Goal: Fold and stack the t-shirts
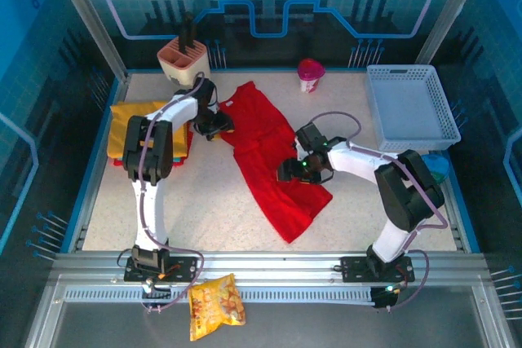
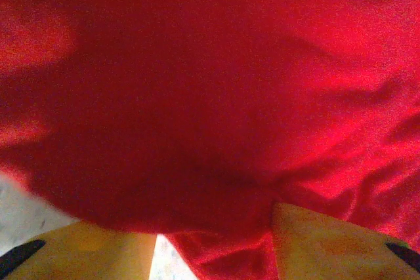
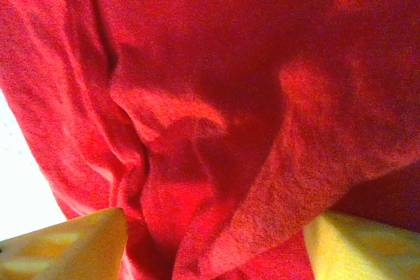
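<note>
On the table, in the top view, the red t-shirt [image 1: 265, 156] lies long and crooked in the middle. The yellow t-shirt [image 1: 134, 128] sits folded at the left side. The left claw [image 1: 214, 125] is at the red shirt's left edge, near the far end. The right claw [image 1: 294, 171] is over its right side, closer to us.

In the left wrist view, the two yellow fingers [image 2: 98, 250] stand partly apart. Red cloth hangs in the gap, and a bit of table peeks out beside it, so I think nothing is pinched tight.

In the right wrist view, the fingers [image 3: 72, 244] are wide apart over a bump of red cloth and hold nothing.

The shirt looks light, soft and floppy. It will likely sag and slip, so it is best to pinch an edge or corner, one claw on each side.
</note>
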